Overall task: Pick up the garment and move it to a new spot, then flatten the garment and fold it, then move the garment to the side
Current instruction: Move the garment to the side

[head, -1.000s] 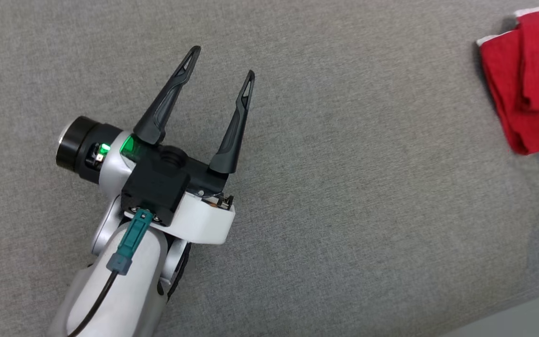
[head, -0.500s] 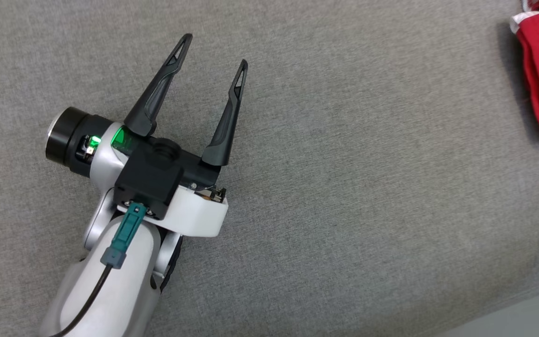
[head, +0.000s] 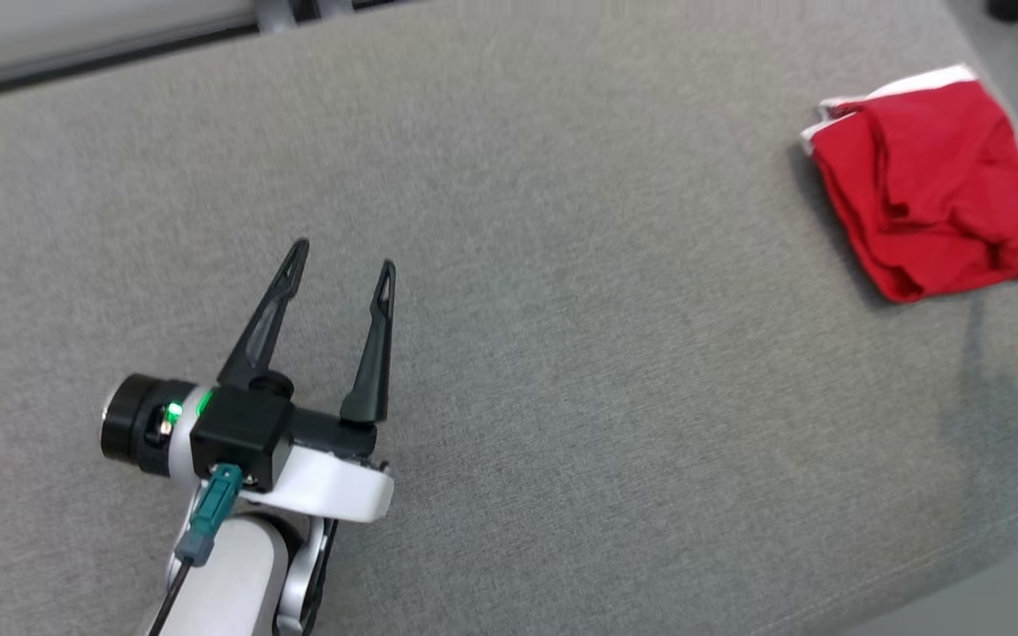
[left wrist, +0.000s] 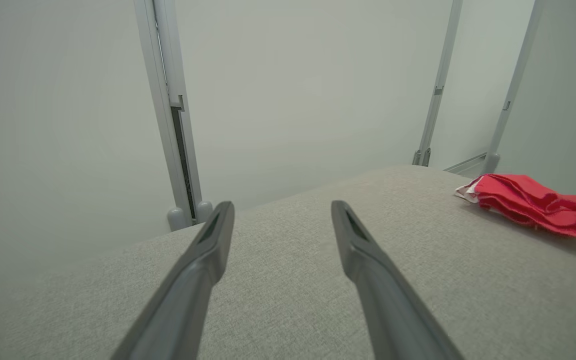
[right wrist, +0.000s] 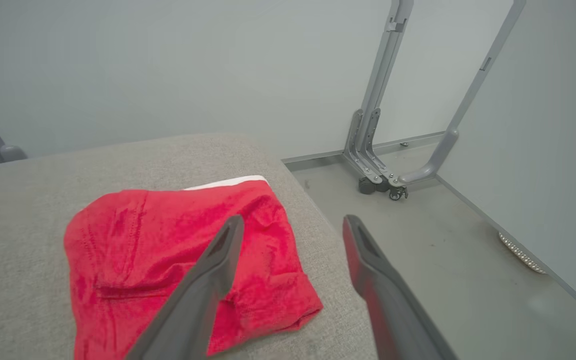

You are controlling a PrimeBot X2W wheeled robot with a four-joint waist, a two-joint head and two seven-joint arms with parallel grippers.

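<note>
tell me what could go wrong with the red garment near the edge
The folded red garment lies by the right edge of the grey surface, so a nudge might drop it to the floor. The open right gripper hovers close to it; a finger could snag a layer and undo the fold.

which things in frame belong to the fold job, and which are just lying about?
Job:
- red garment, white-trimmed, folded, near the right edge of the surface
- grey cushioned surface it lies on
- left hand, open, over bare cushion
- right hand, open, close by the garment

Lying about:
- wheeled metal frame
- upright post beyond the far edge
</note>
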